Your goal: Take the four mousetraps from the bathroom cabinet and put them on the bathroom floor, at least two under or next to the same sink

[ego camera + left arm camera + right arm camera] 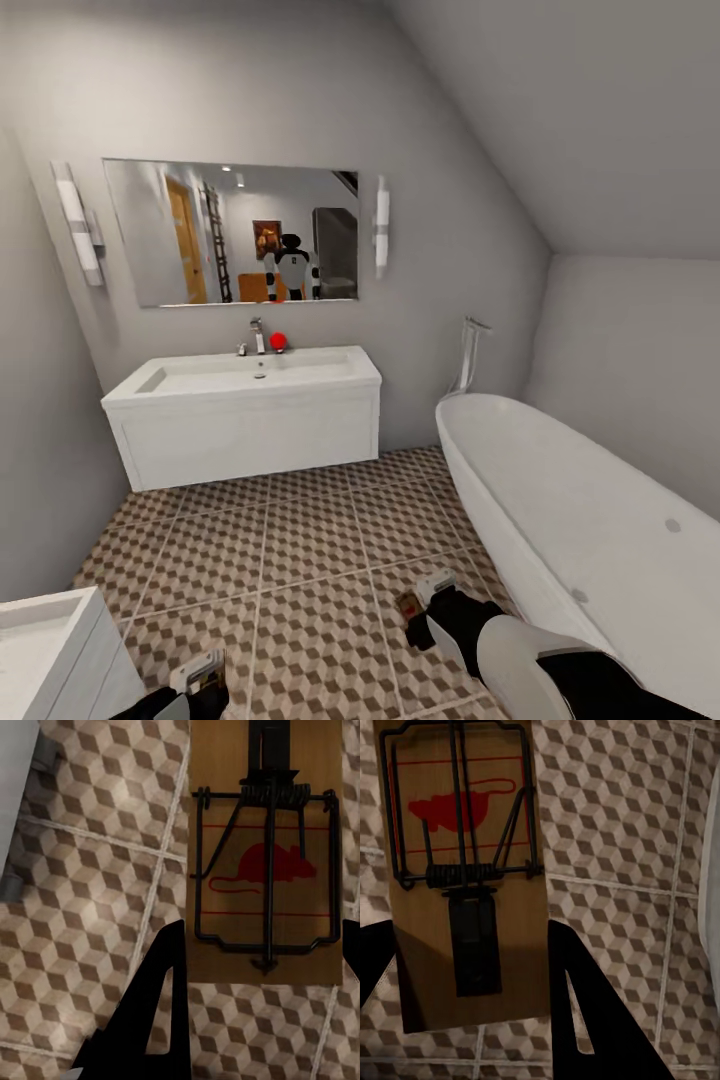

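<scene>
At the far left of the head view, a corner of the smaller white basin unit (pixel 50 650) poked in, and just beside it your left gripper (pixel 203 676) sat low at the bottom edge, its forearm barely entering the picture and pointing forward over the bathroom floor (pixel 300 540). In your left wrist view that gripper (pixel 259 967) pinched a mousetrap (pixel 266 855) between its dark fingers (pixel 150 1005), the board flat to the camera with the red mouse print and wire bar facing it, the cube-patterned tiles beneath. Ahead stood the wide white bathroom sink (pixel 245 415) hung on the wall, with its metallic tap (pixel 258 335) and a small red object (pixel 278 341) beside the tap, under a mirror (pixel 232 232) flanked by two wall lights. Further right, your right arm reached in from the lower right corner, forearm angled toward the middle of the floor, and your right gripper (pixel 425 605) held a second mousetrap (pixel 410 607) high above the tiles. The right wrist view showed that trap (pixel 465 870) clamped between the fingers (pixel 585 1005), black pedal end nearest the camera. The white tub (pixel 590 520) filled the right side.
</scene>
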